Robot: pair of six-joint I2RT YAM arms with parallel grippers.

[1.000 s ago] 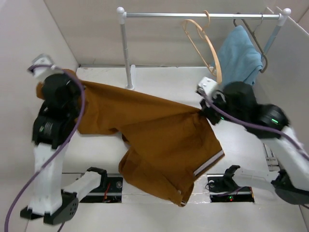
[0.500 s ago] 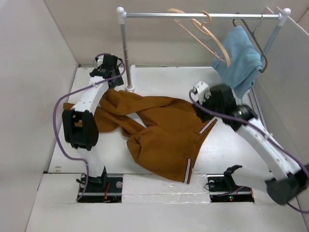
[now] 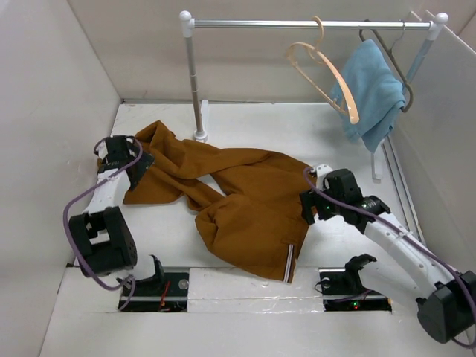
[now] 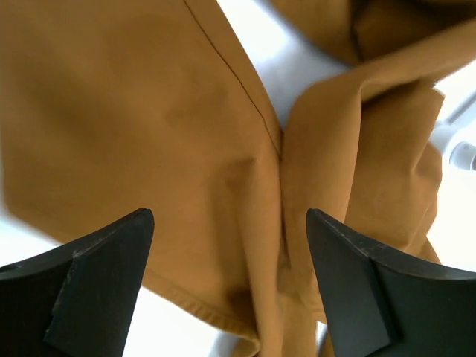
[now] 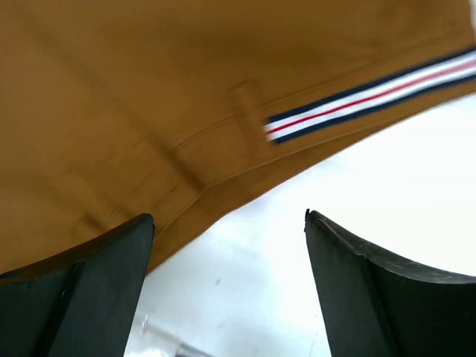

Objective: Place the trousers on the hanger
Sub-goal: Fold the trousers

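**Trousers and their surroundings.** The trousers (image 3: 245,201) lie crumpled on the white table (image 3: 260,123). One leg trails toward the far left and the waist end is folded toward the near edge, where the striped lining (image 3: 288,262) shows. No part of them is on the hanger (image 3: 327,71), which hangs by its hook from the rail (image 3: 253,24) above the far right of the table, well apart from the cloth below.

Just to the right of the hanger on the same rail, a light blue cloth (image 3: 370,89) is draped on a dark grey hanger (image 3: 394,56). The beige hanger's lower end overlaps this cloth in the top view; whether the two touch cannot be told. The rail's left post (image 3: 195,82) stands just beside the far end of the trouser leg.

**Grippers.** The left gripper (image 4: 229,219) hovers over a seamed fold at the left edge of the trousers. Its fingers (image 4: 97,282) are spread wide and hold nothing. The right gripper (image 5: 227,219) sits at the right edge, by the waistband. Its jaws are likewise apart, with bare table and the edge of the cloth between them. A purple cable (image 3: 74,216) loops beside the left arm.
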